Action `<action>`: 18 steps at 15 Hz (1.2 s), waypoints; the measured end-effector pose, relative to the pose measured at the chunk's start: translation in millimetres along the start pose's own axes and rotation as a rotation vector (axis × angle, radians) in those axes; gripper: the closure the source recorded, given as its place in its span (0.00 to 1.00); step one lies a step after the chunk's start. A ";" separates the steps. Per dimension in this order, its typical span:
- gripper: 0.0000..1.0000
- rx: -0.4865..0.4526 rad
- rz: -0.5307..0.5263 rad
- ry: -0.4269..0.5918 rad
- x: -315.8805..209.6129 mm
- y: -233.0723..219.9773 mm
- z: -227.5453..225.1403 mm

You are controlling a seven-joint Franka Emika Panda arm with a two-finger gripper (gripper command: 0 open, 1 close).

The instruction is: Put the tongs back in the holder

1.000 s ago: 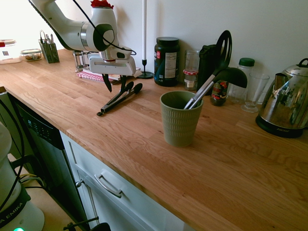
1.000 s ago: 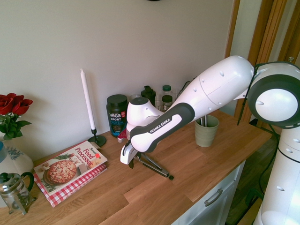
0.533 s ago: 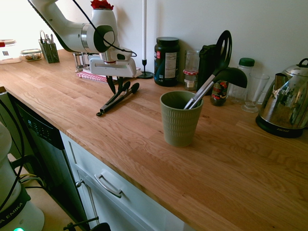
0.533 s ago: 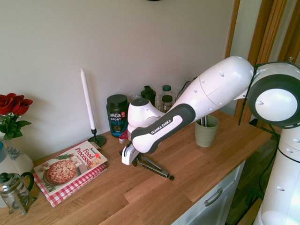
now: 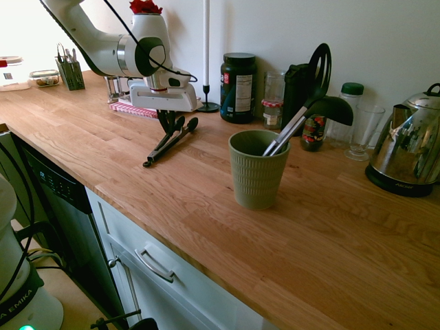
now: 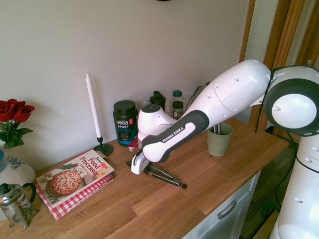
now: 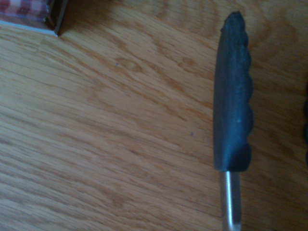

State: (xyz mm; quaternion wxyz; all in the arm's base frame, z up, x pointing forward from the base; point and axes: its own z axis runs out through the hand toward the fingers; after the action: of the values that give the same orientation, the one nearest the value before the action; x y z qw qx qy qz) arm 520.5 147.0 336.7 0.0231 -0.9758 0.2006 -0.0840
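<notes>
Worktop [image 5: 206, 179], centre of frame: oiled wood, visible grain, low sheen. Tongs [image 5: 168, 139], left of centre: bright metal arms, matt black tips; wrist view shows one tip [image 7: 233, 96] scalloped, slightly rough. Holder [image 5: 258, 170], centre: matt olive, ribbed. Kettle [image 5: 405, 155], right edge: mirror-polished metal. Arm [image 6: 224, 99], upper right: glossy white plastic shell. Cookbook [image 6: 75, 179], lower left: glossy paper cover.

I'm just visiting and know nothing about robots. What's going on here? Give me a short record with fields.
Setting: wooden kitchen counter
Tongs: lying flat on the counter, black tips towards the wall
End effector: down at the tongs' black-tipped end; grip cannot be made out
Holder: green ribbed cup, upright, apart from the tongs
Already in holder: black ladle, black slotted spatula
Task status: tongs not yet in holder
</notes>
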 end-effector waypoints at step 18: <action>1.00 0.117 0.245 0.245 29.7 128.9 -279.8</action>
State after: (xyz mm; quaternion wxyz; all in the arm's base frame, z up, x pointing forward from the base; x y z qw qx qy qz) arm 449.0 13.7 606.8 0.0651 -0.9234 0.3142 -0.2105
